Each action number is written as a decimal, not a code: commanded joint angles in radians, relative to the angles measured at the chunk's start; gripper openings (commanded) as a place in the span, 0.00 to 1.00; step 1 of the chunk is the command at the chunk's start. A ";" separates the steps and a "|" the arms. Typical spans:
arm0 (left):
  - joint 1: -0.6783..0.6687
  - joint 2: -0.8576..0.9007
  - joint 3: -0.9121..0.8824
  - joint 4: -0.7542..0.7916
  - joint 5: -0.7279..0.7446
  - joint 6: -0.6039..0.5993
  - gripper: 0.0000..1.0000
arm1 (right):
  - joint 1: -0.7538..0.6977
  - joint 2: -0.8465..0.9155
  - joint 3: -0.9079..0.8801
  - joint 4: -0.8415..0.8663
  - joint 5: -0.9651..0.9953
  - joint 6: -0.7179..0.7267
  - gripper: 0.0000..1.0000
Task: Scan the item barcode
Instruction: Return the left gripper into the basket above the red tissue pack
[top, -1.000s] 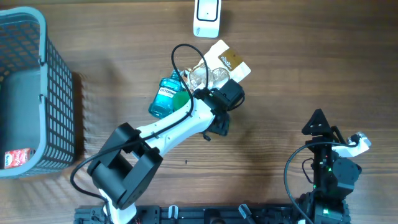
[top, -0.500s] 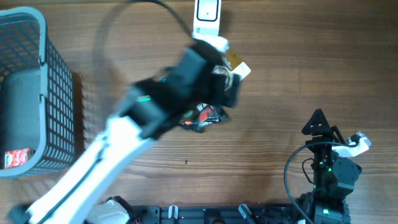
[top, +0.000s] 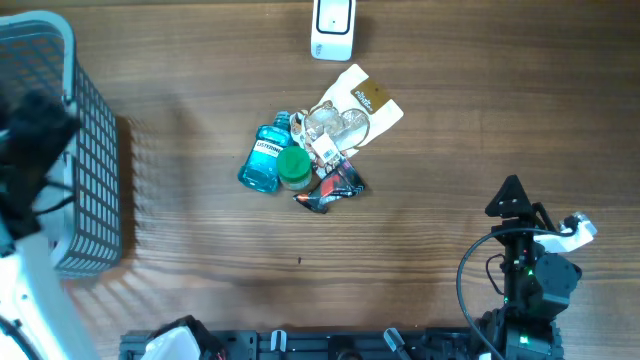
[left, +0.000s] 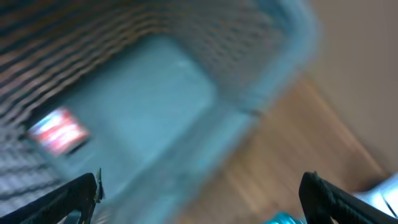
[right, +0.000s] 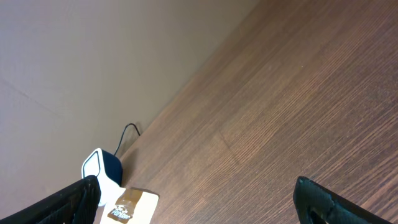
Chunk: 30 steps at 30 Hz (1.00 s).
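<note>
Both pairs of my jaws stand wide apart and hold nothing. Several things lie in one heap at mid-table: a blue bottle (top: 260, 160) touching a green-capped jar (top: 293, 168), a clear packet (top: 335, 125) on a white card (top: 368, 98), and a dark wrapper (top: 330, 188) at the near edge. The scanner (top: 333, 25) stands just beyond them.

I judge the next step is to reach into the basket for the red-labelled pack. I should grip it off its label and turn the code toward the scanner, though I can make out no barcode from here.

The heap is well apart from both grippers. My left gripper (left: 199, 196) hangs over the basket (top: 95, 150), where a red-labelled pack (left: 59, 130) lies. My right gripper (right: 196, 199) waits at the near right.
</note>
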 joint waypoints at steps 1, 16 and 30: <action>0.203 0.038 -0.042 -0.032 0.024 -0.163 1.00 | -0.003 0.001 -0.001 0.003 0.017 -0.018 1.00; 0.343 0.252 -0.119 0.054 -0.045 -0.109 1.00 | -0.003 0.001 -0.001 0.003 0.017 -0.018 1.00; 0.355 0.311 -0.120 0.235 0.147 0.726 1.00 | -0.003 0.001 -0.001 0.003 0.017 -0.018 1.00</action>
